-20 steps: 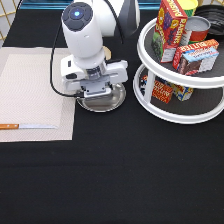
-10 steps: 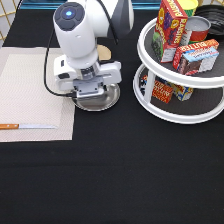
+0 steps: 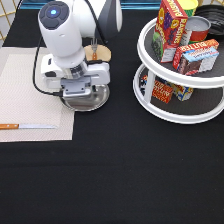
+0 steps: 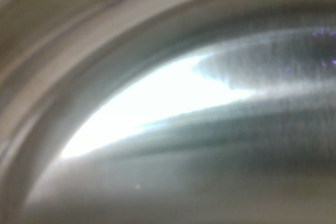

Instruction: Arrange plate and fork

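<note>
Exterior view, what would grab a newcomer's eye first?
The white robot arm's gripper sits low over the round shiny silver metal plate at the beige placemat's right edge. At the exterior view's right stands a white two-tier turntable stocked with boxes and cans.

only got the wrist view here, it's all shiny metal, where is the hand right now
Observer: The gripper is low over the plate, which sits at the right edge of the mat in the exterior view, partly on the black cloth.
Operator: anything else on that mat
Observer: A wooden-handled utensil lies near the mat's bottom edge, apart from the plate.
Operator: whats on the other side of the plate
Observer: A two-tier rack of boxes and cans stands toward the exterior view's right, apart from the plate.
</note>
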Controlling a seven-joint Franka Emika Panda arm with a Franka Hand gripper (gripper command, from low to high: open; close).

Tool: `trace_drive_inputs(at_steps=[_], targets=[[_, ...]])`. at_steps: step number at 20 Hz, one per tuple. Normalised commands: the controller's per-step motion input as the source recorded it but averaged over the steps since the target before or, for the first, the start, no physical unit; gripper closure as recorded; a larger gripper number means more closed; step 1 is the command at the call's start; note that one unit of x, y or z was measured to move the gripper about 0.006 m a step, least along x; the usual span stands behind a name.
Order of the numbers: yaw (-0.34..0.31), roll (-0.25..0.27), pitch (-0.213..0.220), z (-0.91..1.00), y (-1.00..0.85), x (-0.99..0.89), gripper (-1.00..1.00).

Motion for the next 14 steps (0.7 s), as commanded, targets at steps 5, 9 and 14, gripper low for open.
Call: trace_drive_inputs(at_steps=[5, 9, 14], targets=[[-0.021, 0.009, 0.052, 0.02, -0.64, 0.51, -1.0], [0.0, 0.015, 0.054, 0.0, -0.73, 0.6, -1.0], [-0.002, 0.006, 0.06, 0.0, -0.72, 0.57, -1.0]])
